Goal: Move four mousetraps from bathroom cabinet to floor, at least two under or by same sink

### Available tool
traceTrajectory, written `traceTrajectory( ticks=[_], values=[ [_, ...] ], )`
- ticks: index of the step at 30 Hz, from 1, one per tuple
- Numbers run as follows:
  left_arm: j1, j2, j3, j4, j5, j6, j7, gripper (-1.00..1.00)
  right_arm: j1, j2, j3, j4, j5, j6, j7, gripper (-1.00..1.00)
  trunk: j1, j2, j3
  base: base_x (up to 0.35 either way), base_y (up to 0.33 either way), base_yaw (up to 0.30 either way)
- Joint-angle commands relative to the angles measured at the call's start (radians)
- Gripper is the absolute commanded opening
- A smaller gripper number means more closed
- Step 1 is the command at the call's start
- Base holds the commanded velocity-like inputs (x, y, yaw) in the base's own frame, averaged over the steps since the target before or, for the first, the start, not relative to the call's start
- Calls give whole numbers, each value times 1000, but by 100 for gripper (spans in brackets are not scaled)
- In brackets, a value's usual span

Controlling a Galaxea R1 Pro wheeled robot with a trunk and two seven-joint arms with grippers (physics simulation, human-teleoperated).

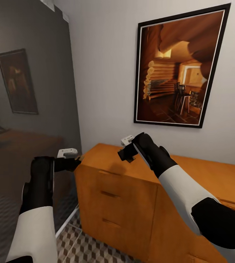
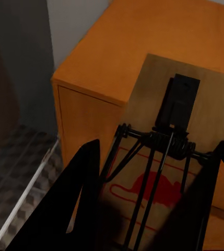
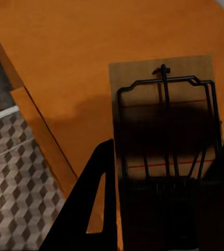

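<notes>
My left gripper [image 2: 156,178] is shut on a mousetrap [image 2: 164,104], a tan wooden slab with black wire and a red mouse print, held beside the corner of an orange cabinet. My right gripper [image 3: 166,157] is shut on a second mousetrap [image 3: 164,89], held just above the cabinet top. In the head view the left gripper [image 1: 75,161] hovers at the cabinet's left corner and the right gripper [image 1: 126,152] over its top. The bathroom floor [image 1: 84,248], tiled in a cube pattern, lies below. The sink is out of view.
The orange wooden cabinet [image 1: 132,190] with drawer fronts stands close in front against a white wall with a framed picture [image 1: 176,69]. To the left a white threshold strip [image 1: 68,219] borders a dark panel that reflects the room.
</notes>
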Motion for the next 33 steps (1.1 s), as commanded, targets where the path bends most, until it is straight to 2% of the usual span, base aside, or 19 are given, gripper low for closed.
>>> traceTrajectory(
  ticks=[1,12,18,20,23,25,30,33],
  values=[
    [-1,-1,2,-1,-9,2,-10,-100,-1,-1,-2,0,6,3,7,-100,-1,-1,-1,-341,0,0],
    [-1,0,4,25,-11,1,-10,-100,10,-13,-8,-1,7,3,-13,-100,-1,-1,-1,-342,0,0],
    [-1,1,8,88,-9,-5,-4,-100,84,-9,-12,1,5,3,-64,-100,-1,-1,-1,-343,0,0],
    [-1,4,10,105,-10,-5,-1,-100,102,-7,-28,2,2,3,-91,-100,-1,-1,-1,-345,0,0],
    [-1,7,13,153,-13,-6,4,-100,140,-4,-83,17,-2,3,-150,-100,-1,-1,-1,-345,0,0],
    [-1,11,14,208,-15,-8,5,-100,179,-3,-129,72,-4,-7,-179,-100,-1,-1,-1,-346,0,0],
    [-1,21,14,260,-9,-18,5,-100,202,-3,-155,186,-6,-108,-192,-100,-1,-1,-1,-346,0,0],
    [-1,25,16,281,-6,-60,6,-100,206,-2,-161,271,-7,-169,-194,-100,-1,-1,-1,-346,0,0]
  ],
)
